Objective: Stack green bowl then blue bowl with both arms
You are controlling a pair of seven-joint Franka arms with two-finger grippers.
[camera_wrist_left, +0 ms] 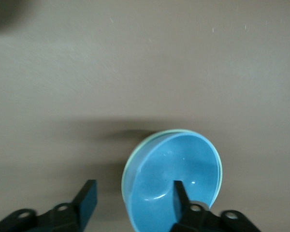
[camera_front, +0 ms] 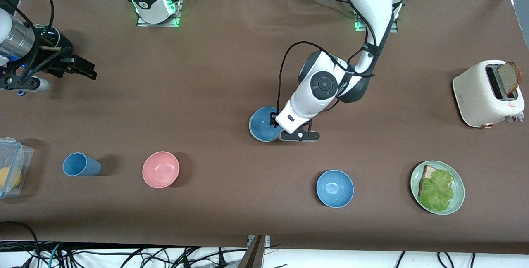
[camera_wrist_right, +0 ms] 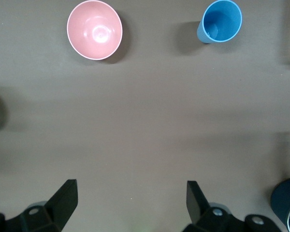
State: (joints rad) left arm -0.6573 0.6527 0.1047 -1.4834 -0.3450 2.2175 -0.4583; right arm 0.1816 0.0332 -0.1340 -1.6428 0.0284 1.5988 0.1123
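The duller blue bowl (camera_front: 263,124) sits in the middle of the table. In the left wrist view the blue bowl (camera_wrist_left: 179,166) rests nested inside the green bowl (camera_wrist_left: 127,165), of which only a pale mint rim shows. My left gripper (camera_wrist_left: 134,188) is open and above the stack, clear of it; in the front view the left gripper (camera_front: 276,121) is raised above the bowl's edge. My right gripper (camera_front: 84,69) is open and empty over the right arm's end of the table; the right gripper (camera_wrist_right: 133,203) has bare table below it.
A pink bowl (camera_front: 160,169), a blue cup (camera_front: 80,164) and a brighter blue bowl (camera_front: 334,188) stand nearer the front camera. A green plate (camera_front: 459,195) with toast and lettuce and a toaster (camera_front: 481,94) are at the left arm's end. A plastic box (camera_front: 14,164) is at the right arm's end.
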